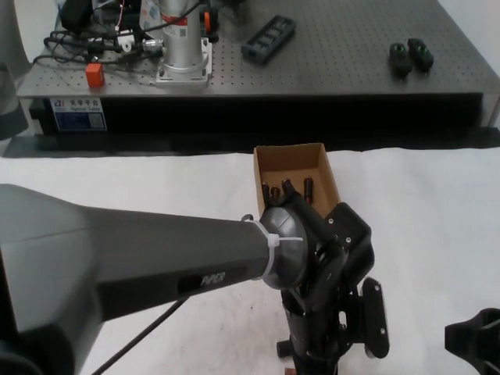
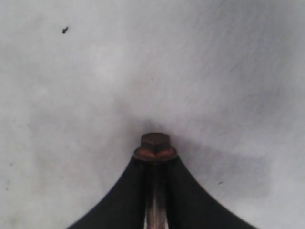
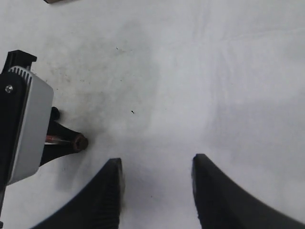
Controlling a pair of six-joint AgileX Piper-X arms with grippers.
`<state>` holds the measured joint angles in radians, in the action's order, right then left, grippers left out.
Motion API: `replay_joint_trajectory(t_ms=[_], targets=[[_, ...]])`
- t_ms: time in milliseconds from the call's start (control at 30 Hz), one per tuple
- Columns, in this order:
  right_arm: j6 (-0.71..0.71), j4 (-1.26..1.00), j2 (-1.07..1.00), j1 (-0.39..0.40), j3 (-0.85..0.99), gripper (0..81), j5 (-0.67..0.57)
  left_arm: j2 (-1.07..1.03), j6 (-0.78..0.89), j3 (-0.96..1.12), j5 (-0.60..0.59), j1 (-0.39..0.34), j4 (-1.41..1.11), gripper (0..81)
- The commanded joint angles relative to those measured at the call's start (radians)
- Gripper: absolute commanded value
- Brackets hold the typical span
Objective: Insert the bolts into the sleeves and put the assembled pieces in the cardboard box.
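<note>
Left pincer [image 2: 155, 163] clamped on bolt [image 2: 155, 144], hex head past the tips, close over white-covered desk [image 2: 95, 71], right pincer [image 3: 157, 167] spread wide, holding nothing, cardboard box [image 1: 291, 155] beyond with assembled pieces [image 1: 308, 188] inside, perforated metal plate [image 1: 336, 58] behind.

White lettering runs along the dark arm [image 1: 156, 258]. A white label [image 1: 76, 114] with a blue mark and small print sits on the bench [image 1: 312, 103] front, and a sticker [image 1: 181, 31] on the post [image 1: 184, 56]; neither is legible.
</note>
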<state>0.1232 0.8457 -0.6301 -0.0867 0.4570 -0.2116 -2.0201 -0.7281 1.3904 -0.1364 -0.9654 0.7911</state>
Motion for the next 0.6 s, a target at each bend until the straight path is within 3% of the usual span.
replay_joint_trajectory(t_ms=[0, 167, 333, 467, 567], targets=[[-0.006, -0.017, 0.008, -0.004, 0.011, 34.4, -0.007, 0.009, 0.079, 0.018, 0.048, -0.001, -0.036, 0.6], [-0.006, -0.055, 0.005, -0.004, 0.014, 34.4, -0.056, 0.140, 0.377, 0.024, 0.241, 0.039, -0.113, 0.6], [-0.007, -0.106, -0.057, 0.022, 0.034, 34.4, -0.144, 0.398, 0.661, -0.151, 0.231, 0.166, -0.204, 0.6], [-0.063, -0.132, -0.180, 0.114, 0.107, 34.4, -0.144, 0.637, 0.777, -0.364, 0.083, 0.224, -0.359, 0.6], [-0.134, -0.164, -0.327, 0.207, 0.185, 34.4, -0.137, 0.808, 0.833, -0.492, 0.072, 0.245, -0.429, 0.6]])
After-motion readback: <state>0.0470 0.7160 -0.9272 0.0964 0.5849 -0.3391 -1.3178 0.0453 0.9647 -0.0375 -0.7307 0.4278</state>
